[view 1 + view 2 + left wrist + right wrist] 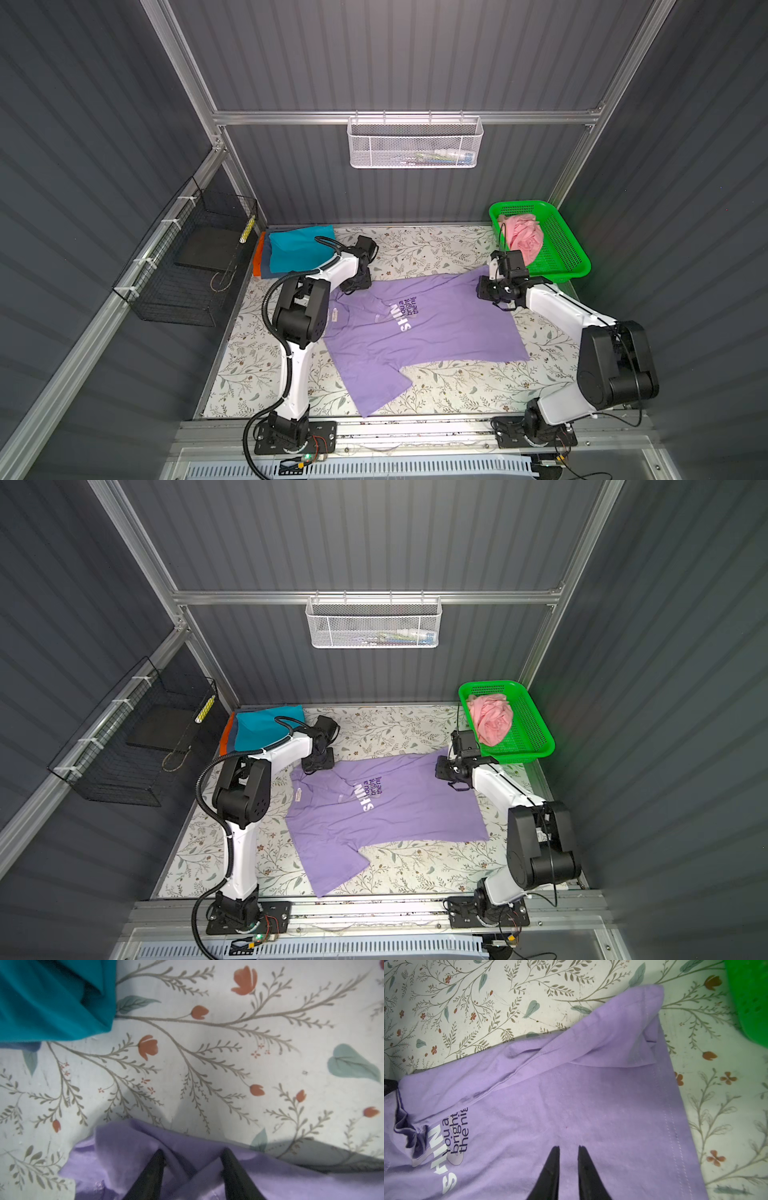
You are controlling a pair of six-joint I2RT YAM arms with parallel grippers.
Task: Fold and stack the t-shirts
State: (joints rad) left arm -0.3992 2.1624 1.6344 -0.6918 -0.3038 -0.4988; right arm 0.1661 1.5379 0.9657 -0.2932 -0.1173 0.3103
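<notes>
Well, at the far left corner of the table [436, 245] sits a tidy pile [266, 271] with a teal shirt [299, 249] on top and orange and grey-blue edges peeping out beneath. I'd guess it was put back there to leave the middle free for folding. Just beside it the left gripper [192, 1154] is down at the rumpled shoulder end of the lavender shirt [415, 340]. Its fingers are spread astride a raised ridge of cloth and, as far as I can see, not nipping it yet; my guess is it wants that bunched sleeve drawn out flat. The shirt itself lies print-up across the middle, collar to the left, hem to the right, one sleeve trailing toward the near edge. Over the hem end hangs the right gripper [569, 1148], fingers almost together, with a slim gap and nothing in it. The far hem corner is flipped over on itself, likely its concern. Farthest right, a crumpled pink shirt [525, 237] waits unfolded in the green basket [577, 266].
</notes>
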